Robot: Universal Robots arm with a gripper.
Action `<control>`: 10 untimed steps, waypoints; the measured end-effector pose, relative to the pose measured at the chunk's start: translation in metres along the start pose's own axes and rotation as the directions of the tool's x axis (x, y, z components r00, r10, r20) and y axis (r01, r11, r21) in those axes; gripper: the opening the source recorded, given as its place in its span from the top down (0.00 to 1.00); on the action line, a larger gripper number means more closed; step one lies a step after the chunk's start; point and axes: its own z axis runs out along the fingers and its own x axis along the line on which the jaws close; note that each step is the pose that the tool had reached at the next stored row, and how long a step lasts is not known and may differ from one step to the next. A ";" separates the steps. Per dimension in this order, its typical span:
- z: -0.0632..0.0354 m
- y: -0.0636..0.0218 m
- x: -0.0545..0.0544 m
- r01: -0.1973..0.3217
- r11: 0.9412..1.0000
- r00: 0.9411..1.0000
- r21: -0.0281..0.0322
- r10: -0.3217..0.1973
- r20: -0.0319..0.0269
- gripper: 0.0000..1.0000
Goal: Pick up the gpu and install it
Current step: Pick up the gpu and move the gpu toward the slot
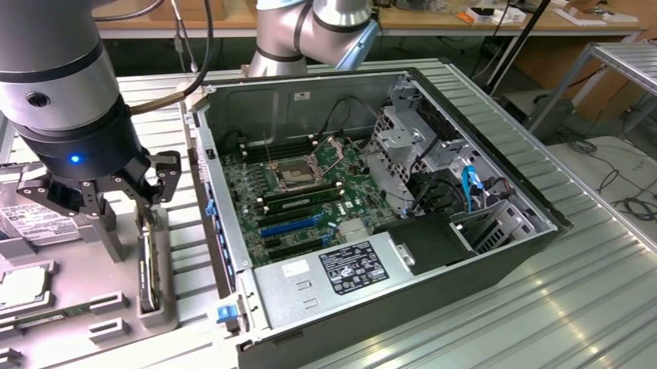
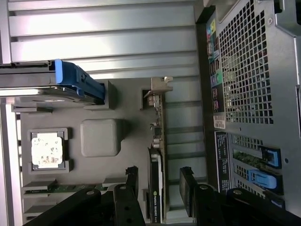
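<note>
above the ribbed metal table, the spread claw straddles the gpu.

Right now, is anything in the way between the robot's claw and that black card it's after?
Nothing visible. The open gripper hangs over the gpu, one finger either side with gaps; the card stands on edge in the gray tray.

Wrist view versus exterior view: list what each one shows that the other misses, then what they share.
Wrist view: a perforated grey metal back panel and the silver end bracket of the thin black gpu. Exterior view: the green motherboard and labelled silver power supply inside the open black computer case. Shared: the open black gripper straddling the gpu with gaps, and the grey parts tray holding it.
</note>
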 end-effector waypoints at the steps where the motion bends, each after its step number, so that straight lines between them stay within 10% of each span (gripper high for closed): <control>1: 0.0002 -0.0001 0.000 0.000 1.000 1.000 0.000 0.000 0.000 0.52; 10: 0.0050 -0.0139 0.000 0.000 1.000 1.000 -0.001 0.000 0.000 0.52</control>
